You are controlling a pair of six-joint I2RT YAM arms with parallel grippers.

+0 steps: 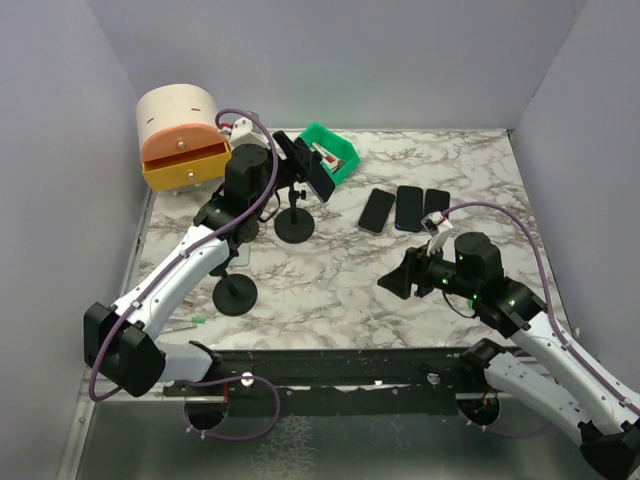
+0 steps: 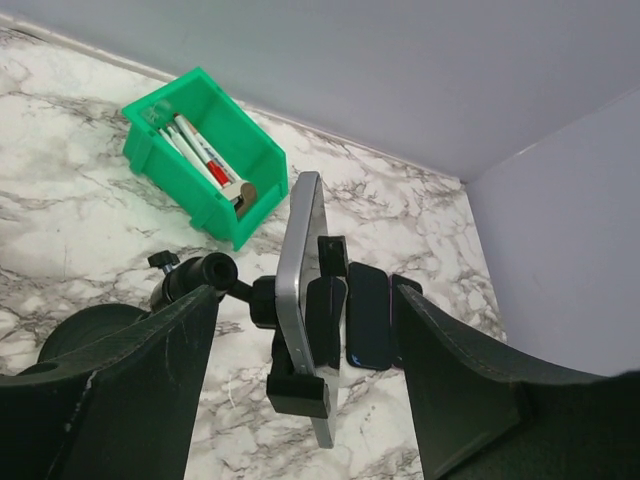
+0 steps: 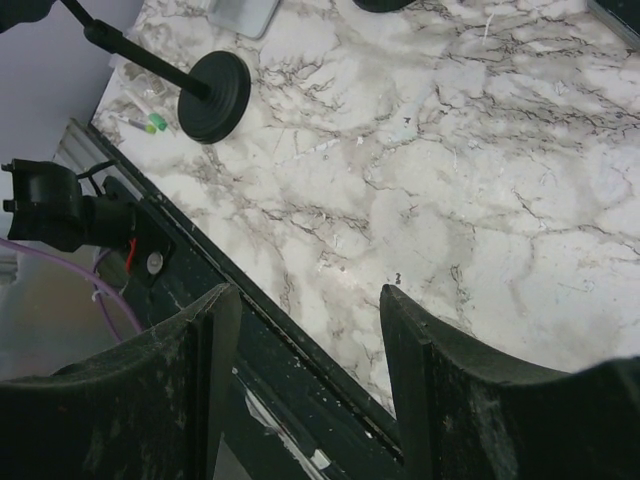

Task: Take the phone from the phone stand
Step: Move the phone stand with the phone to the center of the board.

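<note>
The phone (image 2: 298, 262), silver-edged, stands on edge in the black clamp (image 2: 298, 392) of the phone stand (image 1: 294, 222) at the back of the marble table; it also shows in the top view (image 1: 312, 170). My left gripper (image 2: 305, 292) is open, with one finger (image 2: 130, 380) on each side of the phone and no visible contact. In the top view the left gripper (image 1: 290, 162) is right at the phone. My right gripper (image 1: 392, 283) is open and empty above the table's near edge, and it also shows in the right wrist view (image 3: 310, 295).
A green bin (image 1: 332, 150) with pens sits behind the stand. Three dark phones (image 1: 408, 207) lie flat to the right. A beige and orange drawer box (image 1: 180, 135) is at the back left. A second stand base (image 1: 235, 295) is at the front left, with a flat silver item (image 3: 243, 15) near it.
</note>
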